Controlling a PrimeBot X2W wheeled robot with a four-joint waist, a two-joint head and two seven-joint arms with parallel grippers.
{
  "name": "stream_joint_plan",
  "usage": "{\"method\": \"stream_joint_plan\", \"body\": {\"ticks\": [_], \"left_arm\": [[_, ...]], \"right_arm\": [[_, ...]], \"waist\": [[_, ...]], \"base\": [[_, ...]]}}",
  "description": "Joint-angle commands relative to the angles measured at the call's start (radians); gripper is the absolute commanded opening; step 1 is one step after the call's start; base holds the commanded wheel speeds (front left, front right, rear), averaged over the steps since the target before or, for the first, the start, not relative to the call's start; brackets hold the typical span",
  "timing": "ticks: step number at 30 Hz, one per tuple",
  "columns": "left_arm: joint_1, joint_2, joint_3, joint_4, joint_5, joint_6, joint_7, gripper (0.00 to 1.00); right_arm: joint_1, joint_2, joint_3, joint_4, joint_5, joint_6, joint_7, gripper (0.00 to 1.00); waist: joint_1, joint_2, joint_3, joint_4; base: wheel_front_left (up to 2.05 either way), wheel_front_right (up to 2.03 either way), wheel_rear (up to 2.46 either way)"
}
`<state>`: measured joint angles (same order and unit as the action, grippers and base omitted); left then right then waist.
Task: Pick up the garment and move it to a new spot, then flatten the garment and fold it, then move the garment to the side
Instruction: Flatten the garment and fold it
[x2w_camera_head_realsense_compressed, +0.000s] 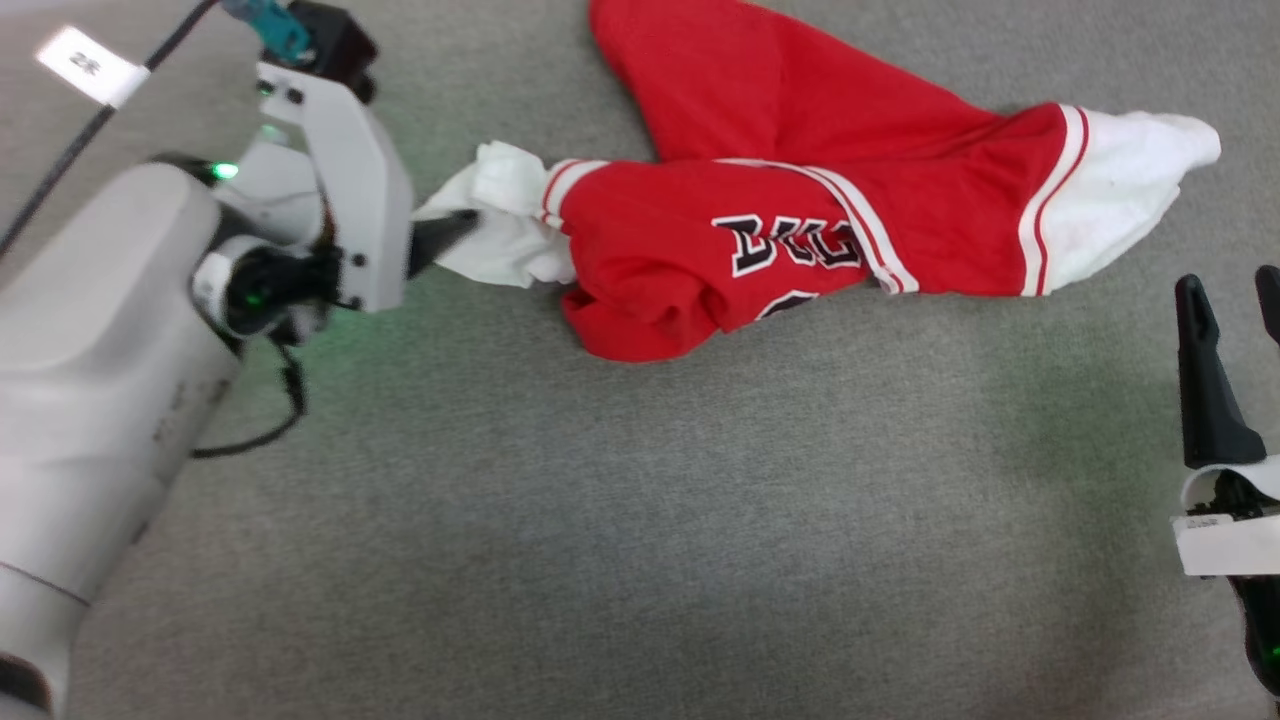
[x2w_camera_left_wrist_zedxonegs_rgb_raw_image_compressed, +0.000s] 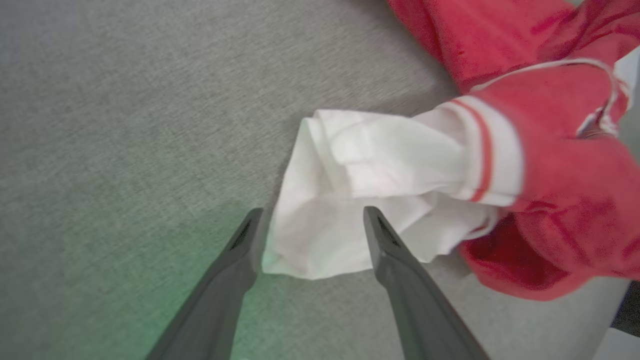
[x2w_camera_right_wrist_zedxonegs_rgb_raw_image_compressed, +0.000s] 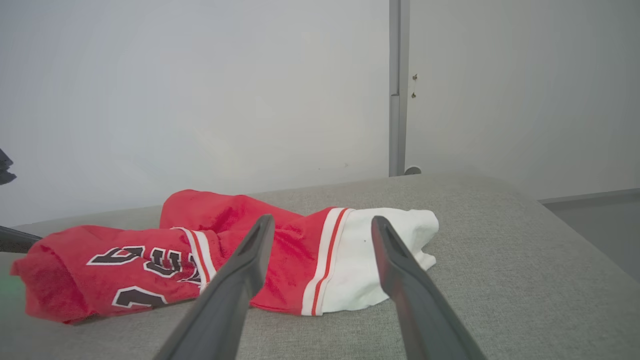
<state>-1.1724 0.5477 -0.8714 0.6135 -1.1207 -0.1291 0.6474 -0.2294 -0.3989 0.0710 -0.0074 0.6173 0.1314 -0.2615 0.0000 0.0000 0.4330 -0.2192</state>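
Garment (x2w_camera_head_realsense_compressed: 780, 220) lies crumpled on the grey table (x2w_camera_head_realsense_compressed: 600, 520), its long axis running side to side across the head view, with a white sleeve at each end and the lettering on the folded front facing up. The left sleeve (x2w_camera_head_realsense_compressed: 500, 215) bunches at the left end, and its loose end sits between the fingers of the left gripper (x2w_camera_left_wrist_zedxonegs_rgb_raw_image_compressed: 312, 215), which stand wide and have not closed on the cloth. The right sleeve (x2w_camera_head_realsense_compressed: 1120, 190) reaches toward the right gripper (x2w_camera_head_realsense_compressed: 1232, 290), also wide and holding nothing, but well apart and nearer the robot. The left arm is clearly the nearer one, so a pinch on that sleeve looks like the next move.
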Motion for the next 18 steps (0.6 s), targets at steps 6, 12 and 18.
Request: {"method": "stream_joint_plan", "body": {"ticks": [6,12,18], "left_arm": [[-0.035,-0.002,-0.074,0.105,0.003,-0.001,0.035,1.00],[-0.015,-0.030,-0.097,0.074,-0.100,-0.003,0.030,0.00],[-0.040,0.032,-0.111,-0.007,-0.101,-0.002,-0.143,0.00]], "right_arm": [[-0.033,0.012,0.030,0.000,-0.006,-0.001,-0.005,1.00],[-0.030,0.007,0.019,0.007,-0.014,-0.001,-0.005,1.00],[-0.024,-0.012,0.021,0.011,-0.028,-0.001,-0.005,1.00]], "waist": [[0.0000,0.0000,0.073,-0.063],[0.0000,0.0000,0.062,-0.034],[0.0000,0.0000,0.002,0.036]], "base": [[0.00,0.00,0.00],[0.00,0.00,0.00],[0.00,0.00,0.00]]}}
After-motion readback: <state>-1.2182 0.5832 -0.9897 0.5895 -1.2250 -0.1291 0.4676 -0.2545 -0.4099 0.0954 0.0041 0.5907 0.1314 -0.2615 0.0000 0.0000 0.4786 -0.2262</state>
